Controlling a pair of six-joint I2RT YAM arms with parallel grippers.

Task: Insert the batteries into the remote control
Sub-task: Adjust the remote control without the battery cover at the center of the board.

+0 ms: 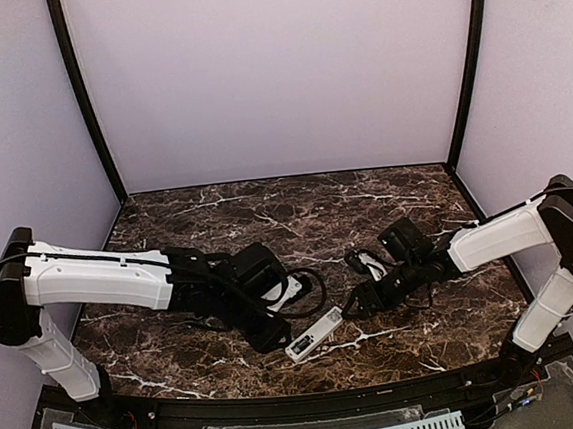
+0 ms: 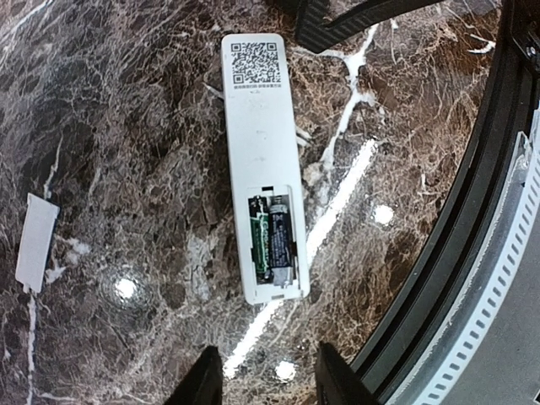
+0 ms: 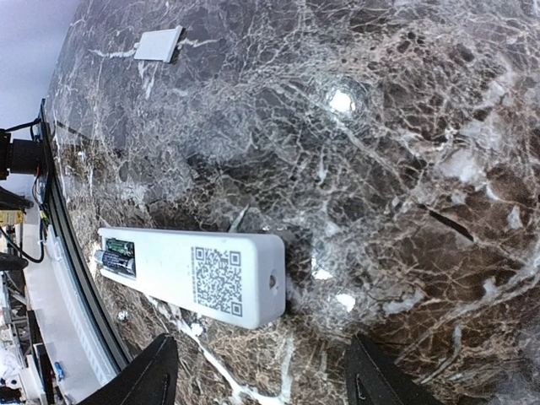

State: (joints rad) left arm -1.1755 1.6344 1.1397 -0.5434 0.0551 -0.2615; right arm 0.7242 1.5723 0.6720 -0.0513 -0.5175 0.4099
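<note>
since the remote control (image 2: pixel 261 160) lies face down on the marble table (image 2: pixel 126 126) near its front edge, batteries (image 2: pixel 268 240) showing in the open bay, you should expect it light, stiff and slick; pinch its long sides mid-body. left gripper (image 2: pixel 270 373) and right gripper (image 3: pixel 263 371) both gape, empty.

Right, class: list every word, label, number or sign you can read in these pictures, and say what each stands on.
A QR code: a sign, no words, printed on the back of the remote control.
A line of small print under the QR code: too small to read.
On the battery in the remote control: green lettering, blurred, unreadable.
Nothing else carries text.
</note>
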